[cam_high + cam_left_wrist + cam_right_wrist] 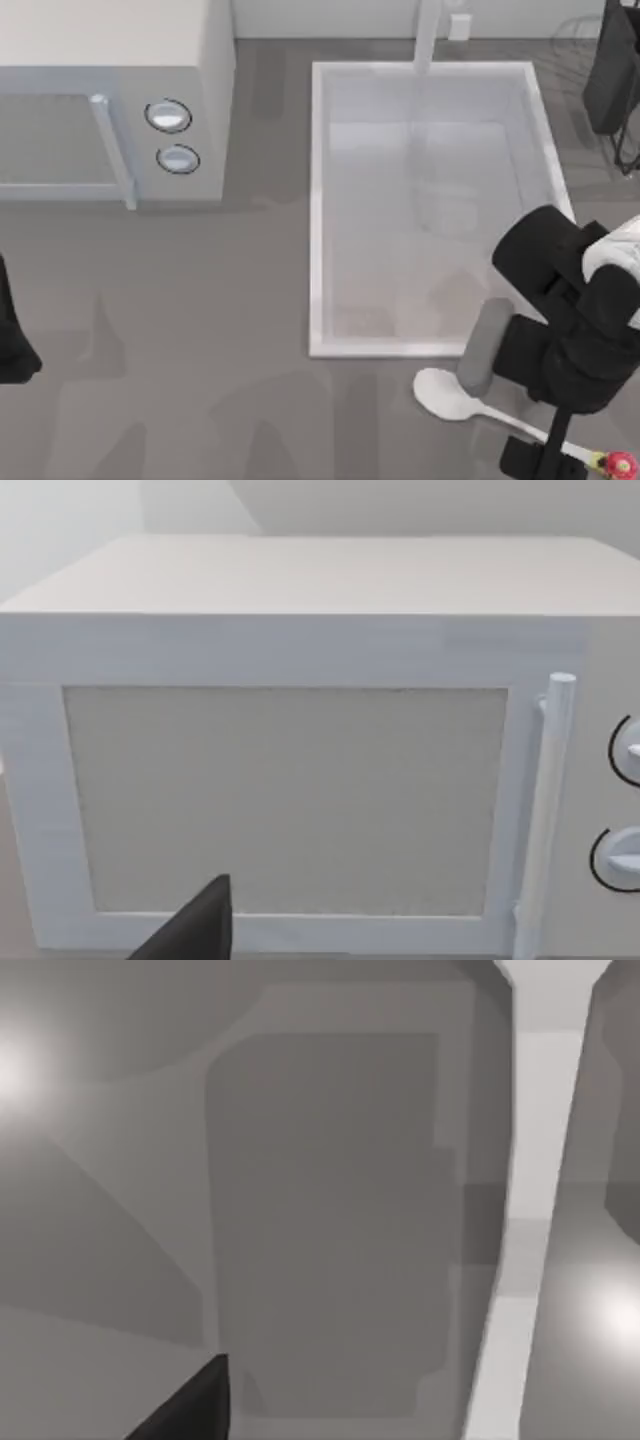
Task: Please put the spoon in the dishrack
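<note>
Spoon (450, 392) lies flat near table's (200, 380) front right corner, right gripper (545, 440) over its handle; grip state indeterminate. Left arm parked at left edge.

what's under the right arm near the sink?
The spoon lies on the counter under the right arm: bowl and red-yellow tip show, mid-handle is covered. Left arm is parked at the left edge.

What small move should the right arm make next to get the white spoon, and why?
Probably lower the right gripper straight onto the thin handle of the white spoon with the red-and-yellow tip. The spoon lies flat on the grey table below the white sink basin, with the gripper right above its handle.
</note>
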`<action>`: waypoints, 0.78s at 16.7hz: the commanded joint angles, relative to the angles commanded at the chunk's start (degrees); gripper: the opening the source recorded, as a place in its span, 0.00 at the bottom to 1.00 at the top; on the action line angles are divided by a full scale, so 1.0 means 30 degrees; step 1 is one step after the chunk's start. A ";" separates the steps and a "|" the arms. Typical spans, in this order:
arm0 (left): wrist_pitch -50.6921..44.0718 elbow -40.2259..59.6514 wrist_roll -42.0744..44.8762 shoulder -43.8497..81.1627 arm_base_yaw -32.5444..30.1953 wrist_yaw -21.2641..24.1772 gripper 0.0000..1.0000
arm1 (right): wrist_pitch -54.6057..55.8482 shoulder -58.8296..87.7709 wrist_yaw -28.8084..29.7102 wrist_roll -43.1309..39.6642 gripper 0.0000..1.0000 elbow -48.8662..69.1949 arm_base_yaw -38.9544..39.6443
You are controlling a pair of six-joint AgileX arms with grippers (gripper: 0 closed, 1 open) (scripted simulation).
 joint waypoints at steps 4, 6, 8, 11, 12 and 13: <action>0.0000 0.0000 0.0000 0.0000 0.0000 0.0000 1.00 | 0.2395 0.1169 0.0002 0.0032 1.00 -0.1305 0.0023; 0.0000 0.0000 0.0000 0.0000 0.0000 0.0000 1.00 | 0.2495 0.1220 0.0002 0.0036 1.00 -0.1364 0.0022; 0.0000 0.0000 0.0000 0.0000 0.0000 0.0000 1.00 | 0.2495 0.1220 0.0002 0.0036 1.00 -0.1364 0.0022; 0.0000 0.0000 0.0000 0.0000 0.0000 0.0000 1.00 | 0.2495 0.1220 0.0002 0.0036 0.77 -0.1364 0.0022; 0.0000 0.0000 0.0000 0.0000 0.0000 0.0000 1.00 | 0.2495 0.1220 0.0002 0.0036 0.70 -0.1364 0.0022; 0.0000 0.0000 0.0000 0.0000 0.0000 0.0000 1.00 | 0.2495 0.1220 0.0002 0.0036 0.62 -0.1364 0.0022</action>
